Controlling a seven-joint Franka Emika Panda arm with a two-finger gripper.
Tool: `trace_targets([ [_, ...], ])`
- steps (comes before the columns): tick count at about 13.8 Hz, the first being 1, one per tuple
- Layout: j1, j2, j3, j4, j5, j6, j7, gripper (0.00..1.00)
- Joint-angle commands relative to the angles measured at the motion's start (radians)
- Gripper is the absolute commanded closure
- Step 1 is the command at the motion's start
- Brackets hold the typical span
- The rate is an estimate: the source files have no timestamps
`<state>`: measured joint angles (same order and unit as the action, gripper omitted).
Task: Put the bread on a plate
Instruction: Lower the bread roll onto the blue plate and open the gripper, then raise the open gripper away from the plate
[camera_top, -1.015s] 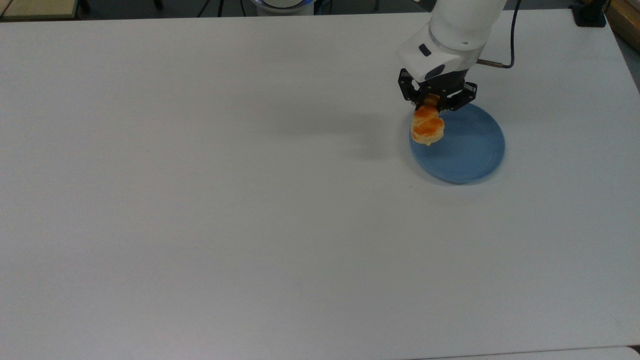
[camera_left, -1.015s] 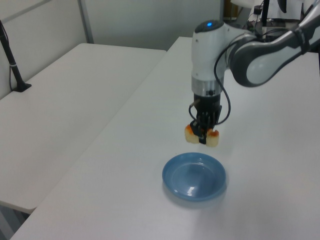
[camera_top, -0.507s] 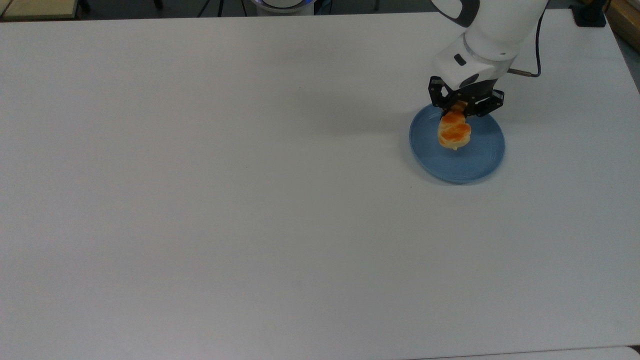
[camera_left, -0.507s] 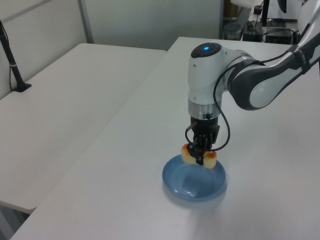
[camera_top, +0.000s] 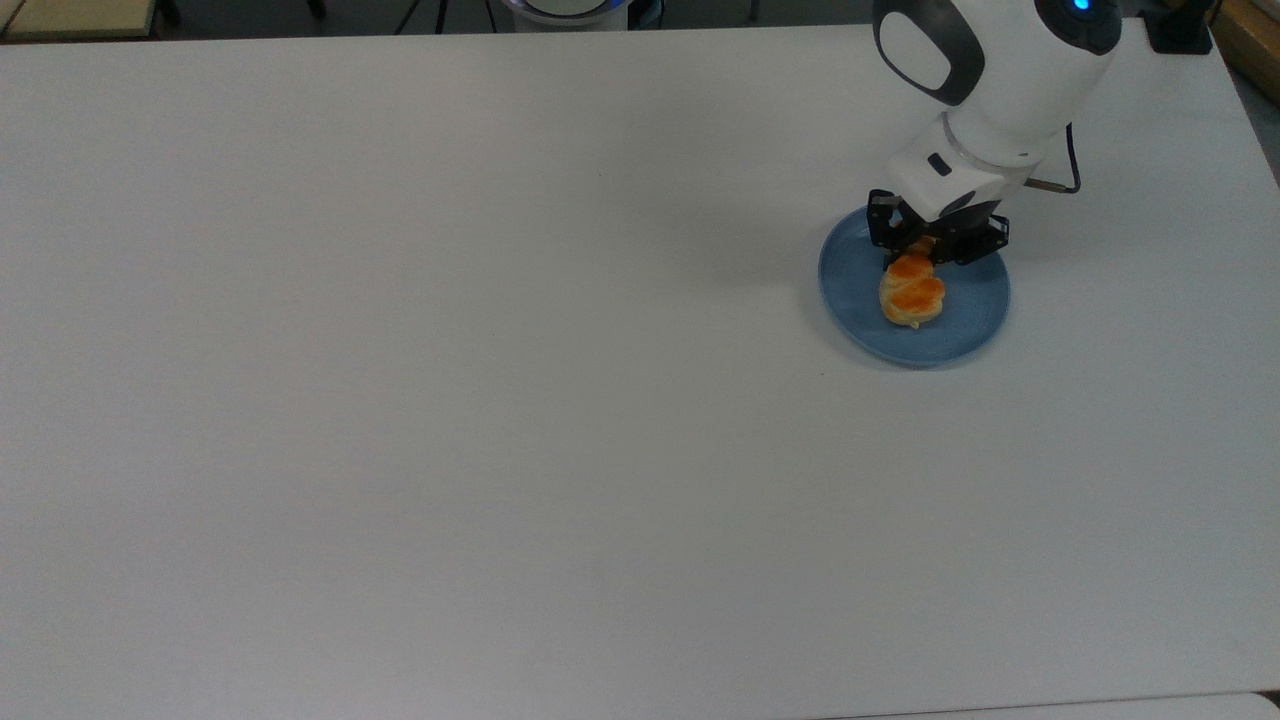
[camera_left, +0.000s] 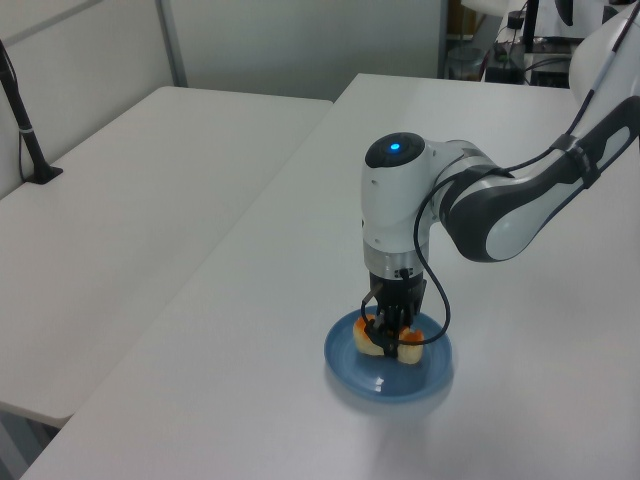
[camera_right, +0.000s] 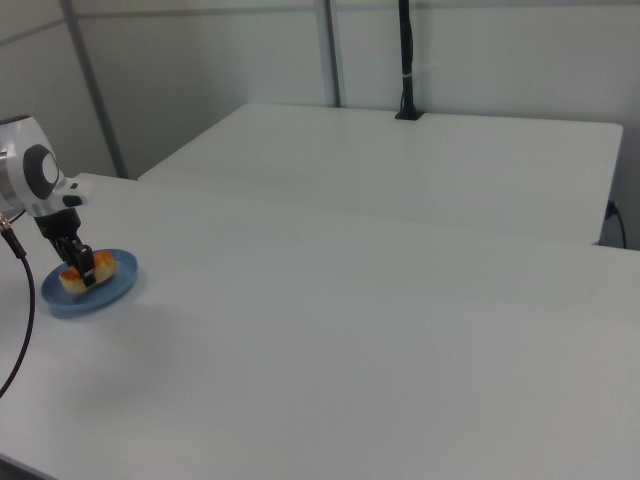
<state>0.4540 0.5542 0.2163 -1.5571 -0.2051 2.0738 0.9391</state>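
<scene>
The bread (camera_top: 911, 291), pale cream with orange-brown glazed bumps, lies low over the middle of the light-blue plate (camera_top: 975, 315) at the top view's right. My gripper (camera_top: 922, 252) is shut on the bread near its middle. In the left view the gripper (camera_left: 393, 333) reaches straight down into the plate (camera_left: 432, 372), with the bread (camera_left: 409, 349) sticking out on both sides of the fingers. The right view shows the bread (camera_right: 104, 264) and gripper (camera_right: 83, 269) over the plate (camera_right: 118, 290) at the right view's left edge. Whether the bread touches the plate I cannot tell.
The white table (camera_top: 500, 400) spreads wide to the top view's left and front of the plate. A second white table (camera_left: 120, 200) stands beside it, with a black post (camera_left: 25, 135) clamped on it. The arm's cable (camera_top: 1065, 170) loops near the wrist.
The gripper has carried the bread from beside the plate's rim to over its middle and lowered it down to the plate.
</scene>
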Motion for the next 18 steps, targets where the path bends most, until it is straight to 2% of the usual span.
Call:
trace_targets([
  [1,0.009,0.004,-0.002,0.012,-0.043,0.015,0.024,0.52],
  [2,0.009,0.006,-0.002,0.011,-0.043,0.018,0.024,0.22],
  [3,0.009,0.006,-0.002,0.009,-0.043,0.020,0.024,0.06],
  [4,0.009,0.006,-0.002,0.009,-0.043,0.020,0.024,0.00],
  [8,0.002,-0.005,-0.002,0.011,-0.042,0.019,0.014,0.00],
  [10,-0.035,-0.075,-0.002,0.008,-0.033,-0.006,0.007,0.00],
  [12,-0.084,-0.152,-0.002,0.012,-0.025,-0.110,-0.037,0.00],
  [13,-0.121,-0.215,-0.002,0.012,-0.002,-0.171,-0.101,0.00],
  [14,-0.159,-0.290,-0.011,0.012,0.059,-0.252,-0.193,0.00],
  [16,-0.225,-0.388,-0.017,0.012,0.123,-0.378,-0.357,0.00],
  [18,-0.276,-0.515,-0.081,0.011,0.167,-0.513,-0.515,0.00],
])
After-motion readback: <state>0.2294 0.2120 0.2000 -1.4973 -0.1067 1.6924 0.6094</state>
